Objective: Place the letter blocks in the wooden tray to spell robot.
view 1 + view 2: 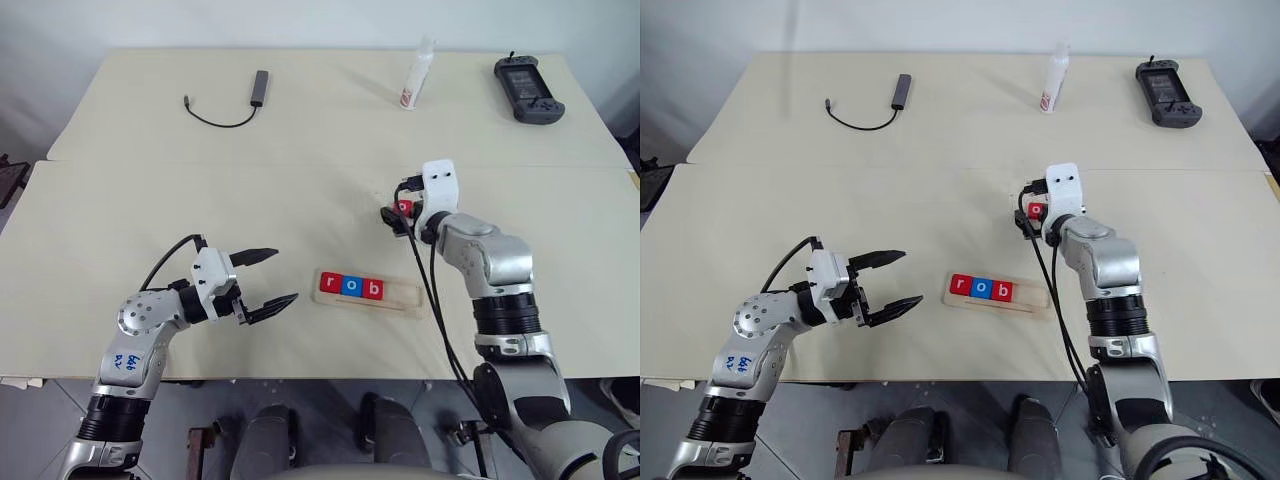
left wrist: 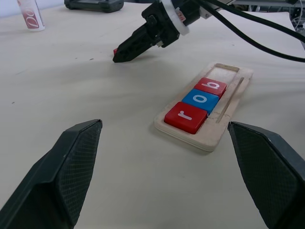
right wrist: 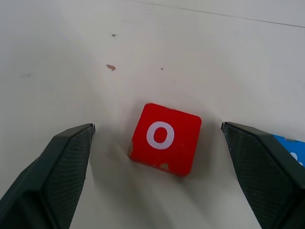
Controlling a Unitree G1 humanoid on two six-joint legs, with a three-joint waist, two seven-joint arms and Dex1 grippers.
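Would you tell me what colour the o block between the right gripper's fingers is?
Red, with a white letter; the o block shows best in the right wrist view.

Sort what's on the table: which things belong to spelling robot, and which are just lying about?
Job:
tray, holding r, blue o, b
red o, loose on the table between the open right pincer fingers
blue block beside it, letter cannot be read

Lying about:
cable
bottle
handheld controller
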